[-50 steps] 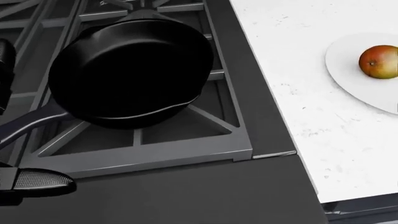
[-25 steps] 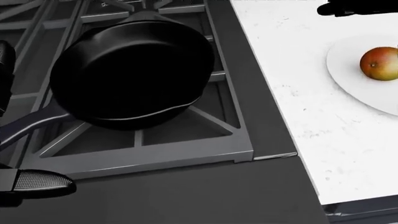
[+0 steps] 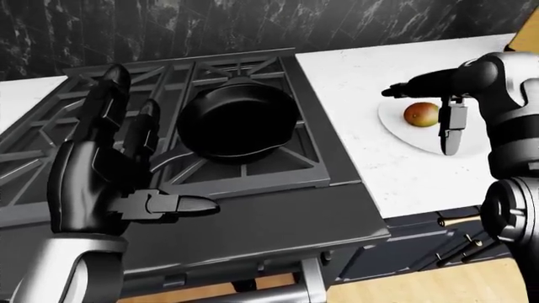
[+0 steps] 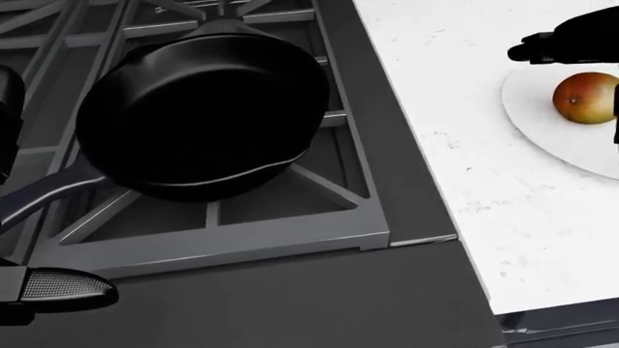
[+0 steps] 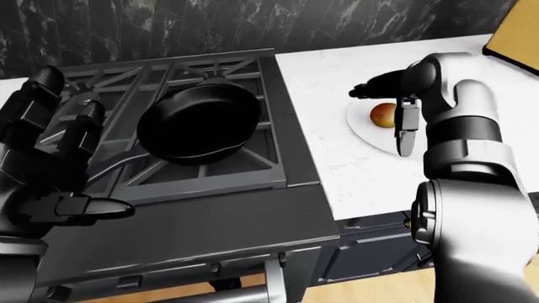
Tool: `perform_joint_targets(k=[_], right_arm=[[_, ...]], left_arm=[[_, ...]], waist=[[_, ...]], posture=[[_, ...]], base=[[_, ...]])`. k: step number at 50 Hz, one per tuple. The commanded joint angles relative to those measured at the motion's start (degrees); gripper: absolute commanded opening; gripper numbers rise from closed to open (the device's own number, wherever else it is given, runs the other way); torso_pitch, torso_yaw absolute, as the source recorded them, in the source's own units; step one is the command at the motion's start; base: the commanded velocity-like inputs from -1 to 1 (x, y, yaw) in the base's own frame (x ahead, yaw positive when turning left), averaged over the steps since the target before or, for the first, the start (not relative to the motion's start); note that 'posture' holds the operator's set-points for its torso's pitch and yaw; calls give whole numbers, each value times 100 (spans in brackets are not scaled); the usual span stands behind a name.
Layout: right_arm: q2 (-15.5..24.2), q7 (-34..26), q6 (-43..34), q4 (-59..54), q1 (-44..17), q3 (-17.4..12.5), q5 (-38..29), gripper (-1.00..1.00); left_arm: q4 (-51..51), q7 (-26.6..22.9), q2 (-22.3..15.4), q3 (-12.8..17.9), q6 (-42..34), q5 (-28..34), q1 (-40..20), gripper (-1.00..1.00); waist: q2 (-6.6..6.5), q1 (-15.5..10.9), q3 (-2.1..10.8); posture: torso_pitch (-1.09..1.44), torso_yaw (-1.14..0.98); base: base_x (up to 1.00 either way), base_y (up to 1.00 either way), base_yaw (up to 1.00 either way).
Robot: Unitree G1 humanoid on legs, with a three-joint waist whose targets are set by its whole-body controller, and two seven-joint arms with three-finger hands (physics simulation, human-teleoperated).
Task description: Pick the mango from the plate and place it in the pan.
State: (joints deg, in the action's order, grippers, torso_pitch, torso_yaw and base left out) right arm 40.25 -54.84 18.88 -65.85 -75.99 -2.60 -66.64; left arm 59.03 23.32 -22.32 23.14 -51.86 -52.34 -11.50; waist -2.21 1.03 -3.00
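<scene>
We are hovering our right hand (image 3: 438, 104) directly over the mango (image 3: 421, 114), which is sitting on the white plate (image 3: 402, 134) on the counter (image 3: 371, 151), right of the stove (image 3: 253, 208). The fingers are spread and released, holding nothing: one finger (image 3: 409, 86) is reaching across the far side of the fruit, another (image 3: 450, 129) is hanging down on its right side. The mango is lying just beneath and between them, not yet touched as far as we can judge. It looks nearly round, so we cannot tell a long axis.

The right hand is by far the nearer. Our left hand (image 3: 109, 183) is held open near the stove's left, well apart from the plate, empty. The pan (image 3: 237, 120) is waiting on the grate, left of the plate.

Against the head view half a second ago, the dark finger is lower and now overlapping the plate's far edge, and a second dark tip is now showing at the right border. The whole view is also shifted slightly.
</scene>
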Motion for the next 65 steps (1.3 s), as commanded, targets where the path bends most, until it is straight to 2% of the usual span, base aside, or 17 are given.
perform_joint_targets(k=[1,10,29,30,31,48,54,60,65], right_arm=[[72,134,-73,204,-213,-53,61,100],[39,276,-259,151,-88,-29,49,100],[202,574,-525,77,72,-18,-146,100],[208,558,-521,82,83,-26,-137,9],[188,588,-515,87,64,-59,-89,-100],[191,665,-292,124,155,-68,122,-100],[234,1070,208,-31,-340,-12,104,-100],[253,1091,384,-37,-590,-15,86,-100],[305,869,521,-40,-1013,-25,98,-100]], left_arm=[[97,-17,-51,88,153,26,-95,100],[97,-79,-42,87,214,71,-15,100],[78,-613,407,53,29,736,-76,100],[82,-618,418,55,7,747,-92,100],[77,-648,438,34,18,791,-84,100],[97,-654,443,32,22,800,-37,100],[97,-676,464,-11,40,844,-14,100],[97,-706,474,19,51,842,14,100],[97,-648,432,27,61,770,16,100]], waist=[[35,1,141],[41,-9,150],[94,-44,178],[97,-45,179],[99,-45,180],[147,-52,201],[125,-43,193],[86,-35,153],[80,-28,138]], posture=[[0,0],[0,0],[0,0],[0,0],[0,0],[0,0],[0,0],[0,0],[0,0]], base=[[0,0,0],[0,0,0],[0,0,0],[0,0,0],[0,0,0],[0,0,0],[0,0,0],[0,0,0],[0,0,0]])
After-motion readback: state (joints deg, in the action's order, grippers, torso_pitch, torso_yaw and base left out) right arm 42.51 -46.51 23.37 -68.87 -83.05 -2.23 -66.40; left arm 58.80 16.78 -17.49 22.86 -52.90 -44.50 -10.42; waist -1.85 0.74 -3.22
